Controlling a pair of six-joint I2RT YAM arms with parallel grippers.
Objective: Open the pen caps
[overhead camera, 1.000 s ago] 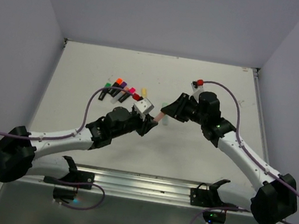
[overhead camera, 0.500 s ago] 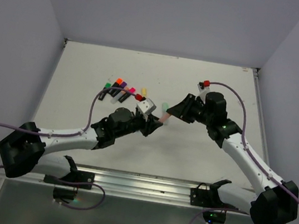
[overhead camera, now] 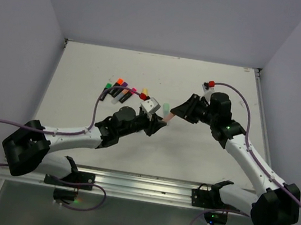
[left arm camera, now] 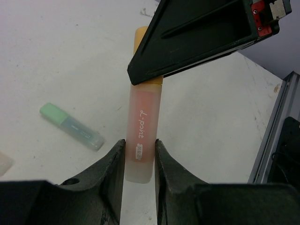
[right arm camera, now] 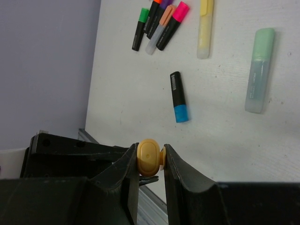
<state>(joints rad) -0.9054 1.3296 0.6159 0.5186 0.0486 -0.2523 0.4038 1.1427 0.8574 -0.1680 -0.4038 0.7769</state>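
- The peach pen [left arm camera: 142, 117] is clamped at its body by the left tool [overhead camera: 160, 123], above the bench [overhead camera: 87, 80].
- Its cap [right arm camera: 149, 158] is pinched by the nearly closed right tool [overhead camera: 174, 114].

Left arm [overhead camera: 73, 135] and right arm [overhead camera: 246, 152] stretched inward, wrists nearly meeting, left fingers [left arm camera: 110, 173] clamped on peach pen [left arm camera: 140, 136], right fingers [right arm camera: 129, 178] pinching its yellow-orange cap [right arm camera: 149, 159]
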